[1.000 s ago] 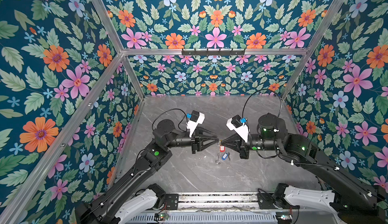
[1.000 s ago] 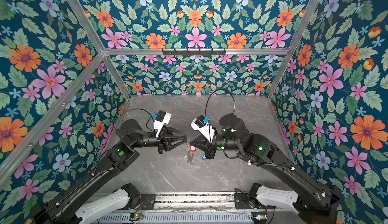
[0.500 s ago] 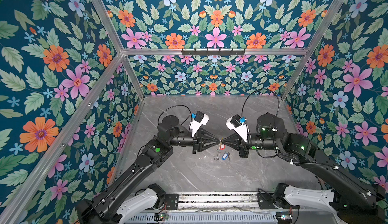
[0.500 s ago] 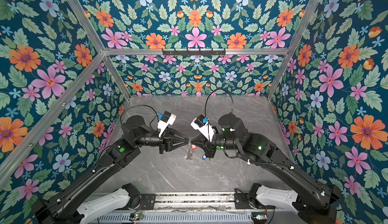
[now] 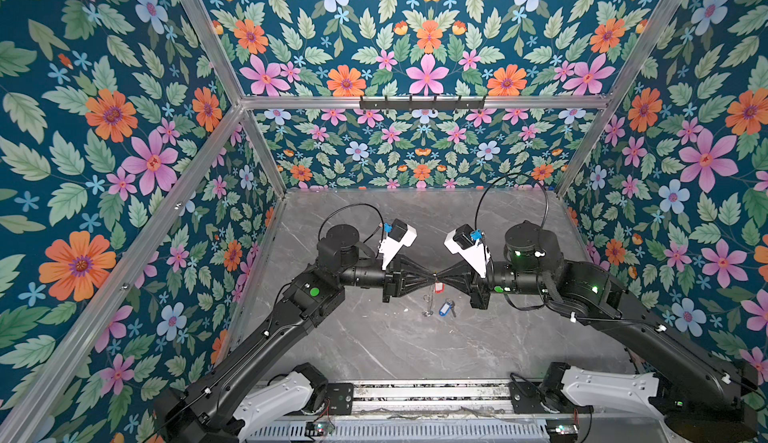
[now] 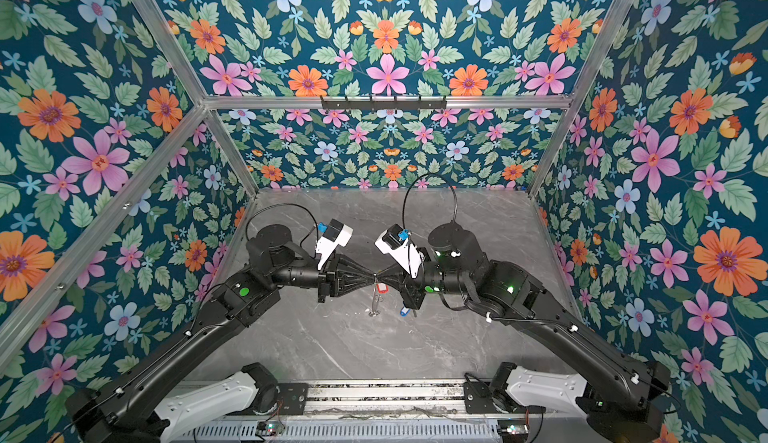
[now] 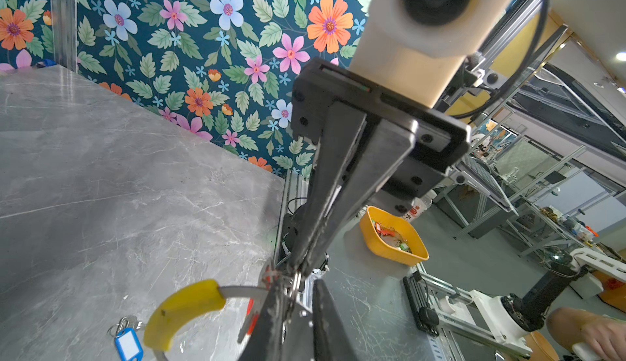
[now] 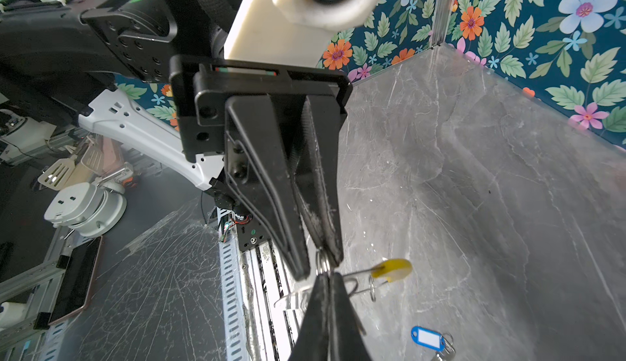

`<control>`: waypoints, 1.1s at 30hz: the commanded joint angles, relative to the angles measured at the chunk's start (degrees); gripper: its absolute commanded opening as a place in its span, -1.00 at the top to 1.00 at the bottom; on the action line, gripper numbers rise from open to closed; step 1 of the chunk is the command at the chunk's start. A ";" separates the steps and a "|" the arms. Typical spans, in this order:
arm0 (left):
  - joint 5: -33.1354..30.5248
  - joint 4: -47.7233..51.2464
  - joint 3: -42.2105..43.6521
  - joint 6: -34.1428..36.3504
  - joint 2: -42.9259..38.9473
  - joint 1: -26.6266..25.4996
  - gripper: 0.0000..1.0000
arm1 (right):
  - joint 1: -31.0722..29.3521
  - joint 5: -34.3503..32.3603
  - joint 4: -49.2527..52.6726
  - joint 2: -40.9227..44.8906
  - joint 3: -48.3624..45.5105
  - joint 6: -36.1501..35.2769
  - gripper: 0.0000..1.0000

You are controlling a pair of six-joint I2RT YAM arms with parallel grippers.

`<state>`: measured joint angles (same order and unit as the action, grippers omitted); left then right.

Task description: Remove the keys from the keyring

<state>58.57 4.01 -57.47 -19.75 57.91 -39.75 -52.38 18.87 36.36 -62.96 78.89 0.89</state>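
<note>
Both grippers meet tip to tip above the middle of the grey table. My right gripper (image 5: 439, 275) (image 8: 328, 276) is shut and holds up the keyring (image 7: 240, 291), a silver wire hoop whose yellow sleeve (image 8: 391, 269) hangs low. A small split ring (image 8: 323, 261) sticks out just past its tips. My left gripper (image 5: 429, 275) (image 7: 298, 279) has its jaws narrowly apart around that split ring. The red-tag key (image 5: 436, 287) dangles just under the grip. The blue-tag key (image 5: 445, 308) (image 8: 427, 338) lies loose on the table.
Flowered walls close in the left, back and right. A black hook rack (image 5: 422, 102) is on the back wall and a metal rail (image 5: 428, 391) runs along the front. Off the table stand a yellow bin (image 7: 393, 240) and a person's hand (image 7: 592, 332).
My left gripper has stayed close to the right gripper's tips, and its jaws have narrowed around the split ring. The right gripper has stayed put.
</note>
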 commanded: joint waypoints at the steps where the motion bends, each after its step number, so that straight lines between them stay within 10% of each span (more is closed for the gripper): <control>1: 0.59 0.73 -0.62 1.68 0.08 0.04 0.76 | 0.03 -0.60 -1.36 -0.30 0.55 -0.70 1.00; 11: -3.96 -4.30 1.44 3.18 -2.62 -0.04 1.00 | 0.01 0.10 -2.16 -1.27 0.68 -0.31 1.00; 21: -4.00 -10.69 5.80 4.21 -6.91 0.06 1.00 | 0.00 -2.37 -22.21 10.57 -15.21 1.24 0.01; 33: 3.16 -11.57 6.10 3.22 -6.58 0.09 1.00 | 6.91 16.89 -28.55 10.62 -20.92 4.73 -0.18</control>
<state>59.29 -5.17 -51.35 -16.45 51.51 -39.75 -47.88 26.61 12.95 -52.25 58.37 1.96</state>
